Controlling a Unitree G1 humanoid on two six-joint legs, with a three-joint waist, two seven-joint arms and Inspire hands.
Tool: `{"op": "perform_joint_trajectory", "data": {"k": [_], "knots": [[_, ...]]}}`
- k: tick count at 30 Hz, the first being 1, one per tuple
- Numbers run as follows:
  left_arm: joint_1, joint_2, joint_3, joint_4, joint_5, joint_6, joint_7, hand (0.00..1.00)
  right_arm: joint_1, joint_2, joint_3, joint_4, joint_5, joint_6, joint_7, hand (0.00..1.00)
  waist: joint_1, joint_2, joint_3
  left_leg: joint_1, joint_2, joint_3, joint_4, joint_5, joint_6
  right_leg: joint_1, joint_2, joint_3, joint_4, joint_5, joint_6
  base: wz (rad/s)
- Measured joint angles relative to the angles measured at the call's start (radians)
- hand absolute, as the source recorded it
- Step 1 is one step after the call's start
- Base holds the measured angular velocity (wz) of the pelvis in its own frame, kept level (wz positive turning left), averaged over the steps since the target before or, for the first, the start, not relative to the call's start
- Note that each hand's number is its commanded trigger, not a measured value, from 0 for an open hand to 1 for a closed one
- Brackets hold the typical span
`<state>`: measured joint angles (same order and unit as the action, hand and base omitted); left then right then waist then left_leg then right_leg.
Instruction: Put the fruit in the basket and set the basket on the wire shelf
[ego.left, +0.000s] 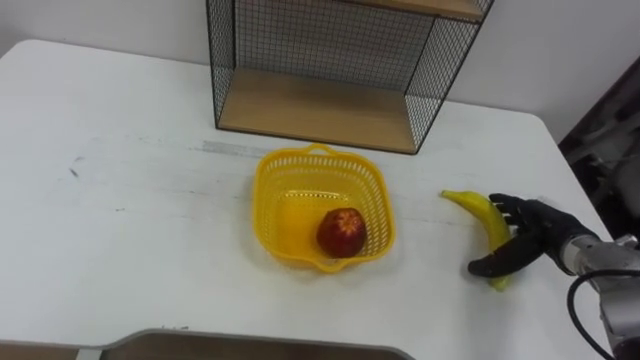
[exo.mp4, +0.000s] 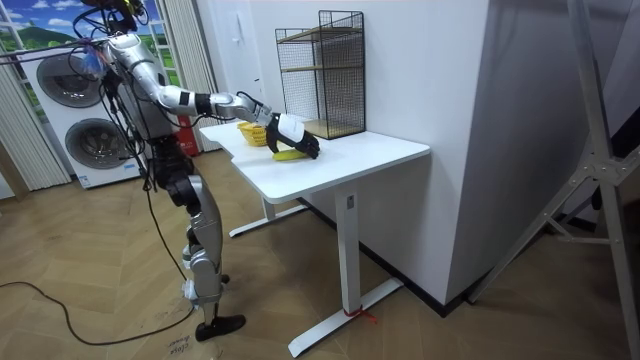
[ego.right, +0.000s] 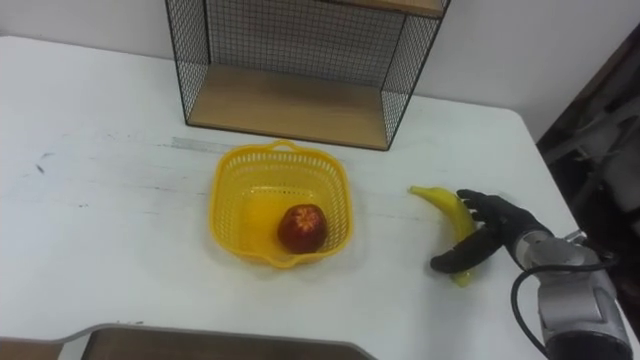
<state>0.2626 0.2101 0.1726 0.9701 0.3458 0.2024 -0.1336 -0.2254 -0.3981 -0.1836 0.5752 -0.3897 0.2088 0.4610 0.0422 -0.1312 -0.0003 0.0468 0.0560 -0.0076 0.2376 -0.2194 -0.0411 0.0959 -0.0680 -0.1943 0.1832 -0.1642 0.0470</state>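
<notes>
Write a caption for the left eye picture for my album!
The robot's right hand is open over a banana on the white table, beside a yellow basket with an apple inside.

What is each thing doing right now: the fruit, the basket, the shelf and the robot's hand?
basket: upright on the table, in front of the wire shelf, not on it.
apple: inside the basket.
banana: lying on the table, outside the basket.
wire shelf: standing at the table's back, bottom board bare.
right hand: fingers open over the banana.
</notes>
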Motion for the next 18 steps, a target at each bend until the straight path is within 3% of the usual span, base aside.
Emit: {"op": "perform_joint_trajectory", "data": {"k": [7, 18], "knots": [[-0.015, 0.001, -0.011, 0.022, 0.000, 0.000, 0.016, 0.00, -0.014, -0.049, -0.006, 0.059, -0.002, -0.001, -0.071, 1.00, 0.035, 0.003, 0.0012, 0.004, 0.000, -0.002, 0.001, -0.001, -0.001, 0.002, 0.002, -0.002, -0.013, 0.001, -0.001, 0.00], [-0.030, 0.002, -0.033, 0.034, 0.000, 0.000, 0.017, 0.00, -0.018, -0.051, -0.005, 0.081, 0.005, -0.003, -0.088, 1.00, 0.045, 0.010, 0.0071, 0.004, 0.001, -0.005, -0.002, -0.003, -0.003, 0.008, 0.003, -0.002, -0.011, 0.002, -0.002, 0.00]]}}
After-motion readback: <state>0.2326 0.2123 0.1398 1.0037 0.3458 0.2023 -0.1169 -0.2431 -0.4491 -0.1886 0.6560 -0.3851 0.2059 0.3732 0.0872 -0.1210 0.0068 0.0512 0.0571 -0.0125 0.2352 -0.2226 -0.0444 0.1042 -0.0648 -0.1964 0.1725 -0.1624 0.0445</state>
